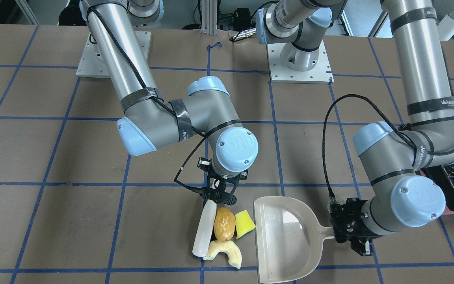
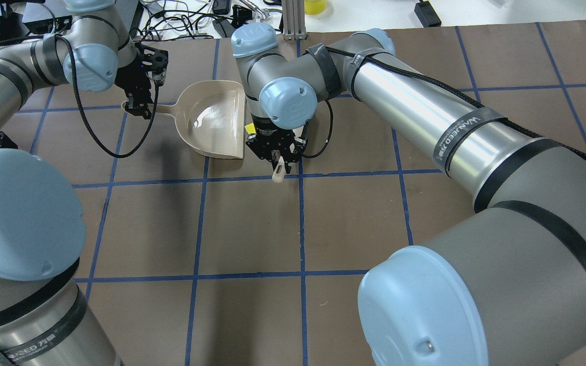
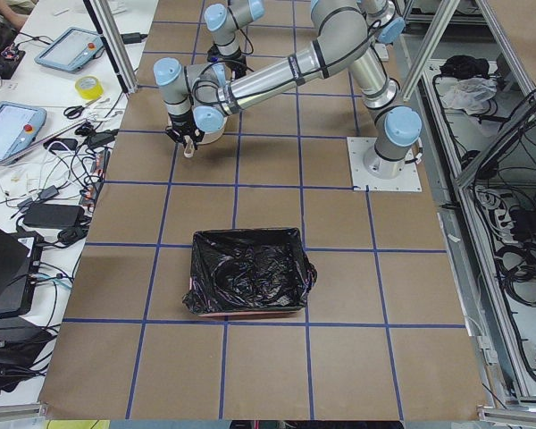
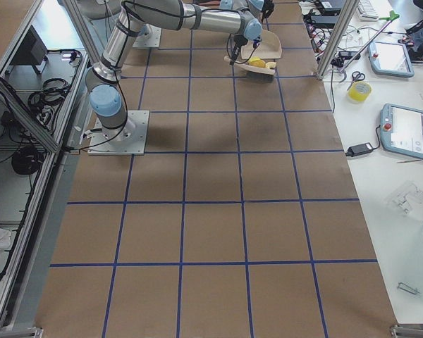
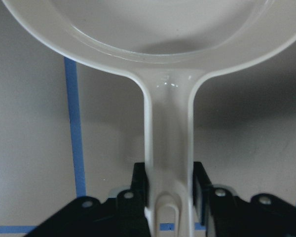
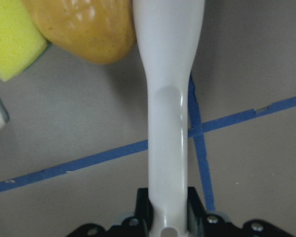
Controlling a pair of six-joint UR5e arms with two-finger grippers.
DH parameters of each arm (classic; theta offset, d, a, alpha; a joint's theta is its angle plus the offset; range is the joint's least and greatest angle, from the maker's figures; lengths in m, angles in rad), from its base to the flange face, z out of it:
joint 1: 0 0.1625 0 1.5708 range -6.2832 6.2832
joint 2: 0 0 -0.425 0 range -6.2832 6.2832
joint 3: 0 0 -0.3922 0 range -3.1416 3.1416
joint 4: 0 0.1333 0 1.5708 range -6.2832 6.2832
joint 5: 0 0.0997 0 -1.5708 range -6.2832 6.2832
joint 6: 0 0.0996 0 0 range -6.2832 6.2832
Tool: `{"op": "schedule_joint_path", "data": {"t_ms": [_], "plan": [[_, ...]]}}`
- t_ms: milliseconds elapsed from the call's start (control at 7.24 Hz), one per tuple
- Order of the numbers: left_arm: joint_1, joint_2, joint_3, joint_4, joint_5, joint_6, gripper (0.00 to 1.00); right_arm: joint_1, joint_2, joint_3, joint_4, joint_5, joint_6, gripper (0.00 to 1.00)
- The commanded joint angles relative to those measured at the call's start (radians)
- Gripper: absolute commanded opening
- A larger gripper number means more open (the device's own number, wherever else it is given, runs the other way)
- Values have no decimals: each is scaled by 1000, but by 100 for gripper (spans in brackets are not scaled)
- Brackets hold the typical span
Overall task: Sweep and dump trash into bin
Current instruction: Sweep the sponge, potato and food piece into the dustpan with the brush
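Sweep in progress, nothing collected yet. The right gripper [image 1: 220, 196] is pinched on the handle of a white sweeping tool [image 1: 204, 232], which is held tilted, its handle raised off the table, with its long side against the trash. The left gripper [image 5: 170, 197] is clamped on the handle of the beige dustpan [image 1: 286, 240], pan resting on the surface with its open lip towards the pile. The potato [image 1: 224, 224] touches the tool. The yellow sponge block [image 1: 244, 223] sits between potato and pan lip, at or just short of the lip. The cream crescent piece [image 1: 225, 254] lies just beside the potato, near the tool's far end. None of the three is inside the pan. We judge that what remains is the push into the pan, the carry, and the dump. The bin [image 3: 247, 281], lined with a black bag, stands well apart on the left arm's side. The surface is a brown table cover [image 1: 53, 157] gridded with blue tape. A white bench alongside carries a teach pendant [image 4: 405, 130], a yellow tape roll [image 4: 359, 91] and cables.
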Motion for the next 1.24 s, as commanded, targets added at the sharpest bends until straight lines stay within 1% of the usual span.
{"op": "schedule_joint_path", "data": {"t_ms": [0,276,414,552,691,829,1105], "plan": [[0,1,0,1,0,0,0,26,24,-39,-1,21,8,0],[-2,1,0,1,0,0,0,50,24,-70,-1,69,22,0],[-2,1,0,0,0,0,0,76,26,-77,-7,70,25,0],[-2,3,0,0,0,-1,0,95,26,-77,-17,72,27,0],[-2,3,0,0,0,0,0,107,37,-79,-43,99,33,0],[-2,6,0,0,0,0,0,113,41,-79,-66,107,31,0],[-2,12,-2,-2,1,0,0,115,41,-82,-73,130,10,0]]}}
